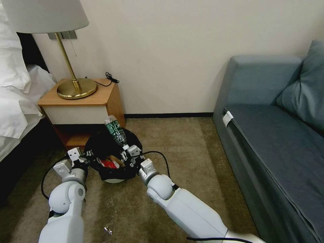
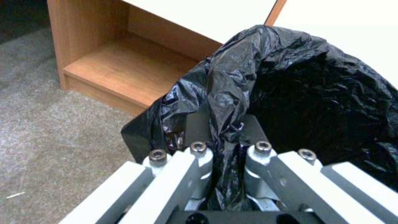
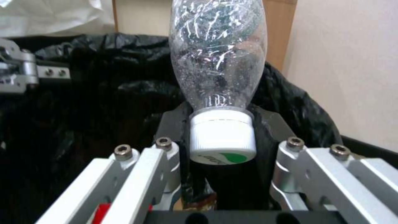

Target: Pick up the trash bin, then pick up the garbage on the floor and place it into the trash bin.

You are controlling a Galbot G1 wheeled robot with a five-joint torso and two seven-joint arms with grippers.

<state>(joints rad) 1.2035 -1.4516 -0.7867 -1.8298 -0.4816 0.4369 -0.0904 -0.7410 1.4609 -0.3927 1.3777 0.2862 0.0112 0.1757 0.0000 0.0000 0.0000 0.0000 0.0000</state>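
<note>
The trash bin point(image 1: 114, 180) is a small white bin with a black liner point(image 1: 98, 145), and it stands on the carpet in front of the nightstand. My left gripper point(image 1: 89, 156) is shut on the liner at the rim's left side, and the bunched plastic point(image 2: 226, 102) is pinched between its fingers. My right gripper point(image 1: 127, 151) is over the bin's right rim, shut on the white cap point(image 3: 222, 140) of the clear green-labelled bottle point(image 1: 115, 131). The bottle point(image 3: 217, 56) sticks up and away from the gripper, above the bin's opening. A red packet point(image 1: 108, 164) lies inside the bin.
A wooden nightstand point(image 1: 84, 101) with a brass lamp point(image 1: 72, 86) stands just behind the bin, and a bed point(image 1: 17, 101) is at the left. A blue sofa point(image 1: 270, 135) fills the right side. Open carpet point(image 1: 189, 148) lies between. A tiny scrap point(image 1: 108, 230) lies by my left arm.
</note>
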